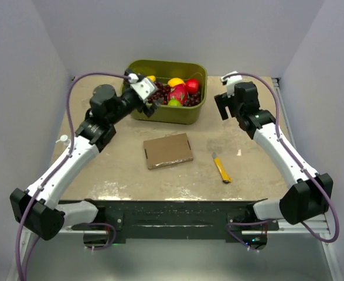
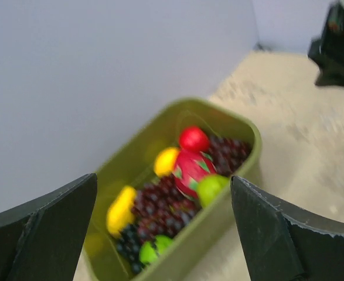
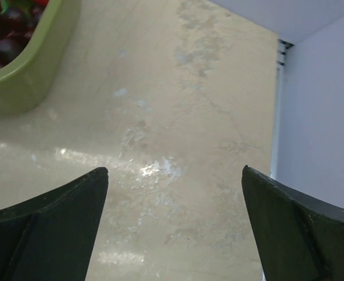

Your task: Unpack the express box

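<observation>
The flat rectangular cardboard express box is plain brown. The olive-green plastic tub holds red, yellow and lime-green fruit and dark purple grapes. The slim utility knife is yellow. The table is mottled beige.

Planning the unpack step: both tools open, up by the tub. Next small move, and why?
Probably bring the right tool toward the near edge and down over the yellow cutter. The box lies shut mid-table, the cutter lies just right of it on that arm's side, and both tools are open and empty; the left tool hangs over the tub.
</observation>
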